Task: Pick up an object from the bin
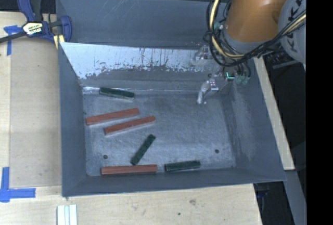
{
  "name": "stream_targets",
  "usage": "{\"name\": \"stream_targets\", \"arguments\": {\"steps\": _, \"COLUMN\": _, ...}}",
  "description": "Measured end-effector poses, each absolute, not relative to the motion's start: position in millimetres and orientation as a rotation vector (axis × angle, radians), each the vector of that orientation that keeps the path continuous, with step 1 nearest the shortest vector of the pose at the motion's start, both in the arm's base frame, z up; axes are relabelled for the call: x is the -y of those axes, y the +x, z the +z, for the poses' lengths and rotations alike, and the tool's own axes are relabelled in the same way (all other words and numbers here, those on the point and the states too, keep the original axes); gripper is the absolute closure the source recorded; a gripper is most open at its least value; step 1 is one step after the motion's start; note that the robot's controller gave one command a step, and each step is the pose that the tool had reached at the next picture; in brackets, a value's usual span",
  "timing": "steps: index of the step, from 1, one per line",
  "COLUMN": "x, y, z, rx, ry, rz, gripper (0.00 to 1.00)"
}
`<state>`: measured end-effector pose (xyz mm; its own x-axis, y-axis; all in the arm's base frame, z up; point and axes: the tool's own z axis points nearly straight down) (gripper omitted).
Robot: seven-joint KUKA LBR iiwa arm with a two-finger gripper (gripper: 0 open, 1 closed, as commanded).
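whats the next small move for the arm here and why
Probably shift the gripper toward the view's left, across the bin, to the reddish-brown bar, the lower of the mid-left pair. The gripper hangs over bare floor near the back right corner. Everything to pick lies to its left, and that bar's right end looks nearest.

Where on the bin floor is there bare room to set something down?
The widest bare patch is the floor's right half, bordered by the gripper behind, the right wall and the dark green bar at the front. A narrower strip lies between the gripper and the back green bar. The left half, with the reddish bars, is crowded.
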<state>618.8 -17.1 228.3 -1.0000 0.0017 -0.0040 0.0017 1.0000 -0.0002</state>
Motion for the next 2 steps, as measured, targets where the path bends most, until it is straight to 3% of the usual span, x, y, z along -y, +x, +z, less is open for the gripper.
{"name": "stream_targets", "arguments": {"steps": 1, "x": -21.1, "y": 618.9, "z": 177.9, "rx": -3.131, "ry": -0.045, "rz": -0.002, "gripper": 0.00}}
{"name": "stream_targets", "arguments": {"steps": 2, "x": -58.5, "y": 583.2, "z": 145.1, "rx": -3.140, "ry": -0.089, "rz": 0.000, "gripper": 0.00}}
